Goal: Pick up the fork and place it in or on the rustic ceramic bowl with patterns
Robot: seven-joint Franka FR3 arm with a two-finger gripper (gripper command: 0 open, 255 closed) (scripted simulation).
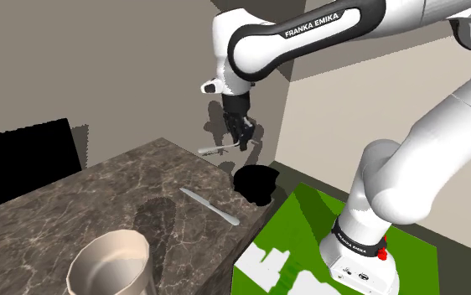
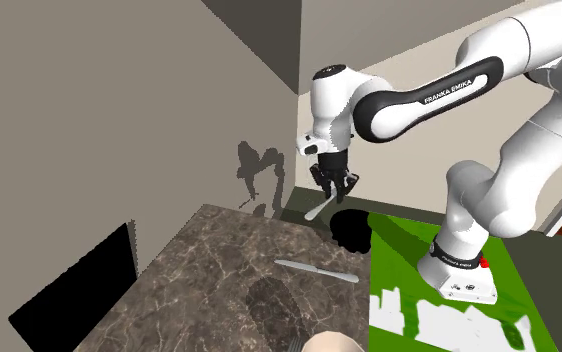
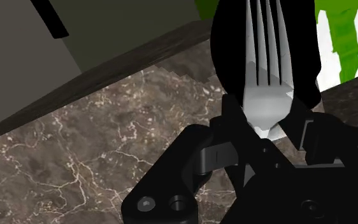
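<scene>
The arm (image 1: 309,33), lettered FRANKA EMIKA, has its tool (image 1: 243,141) pinching the fork (image 1: 212,150) above the veined table (image 1: 100,201).

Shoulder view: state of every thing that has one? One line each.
gripper: shut on the fork, raised above the table.
fork: clasped between the fingers, lifted off the table, tilted.
knife: lying flat on the tabletop, untouched.
black bowl: upright at the table's edge; contents can't be told.
beige bowl: upright, empty, fork not yet in it.
</scene>
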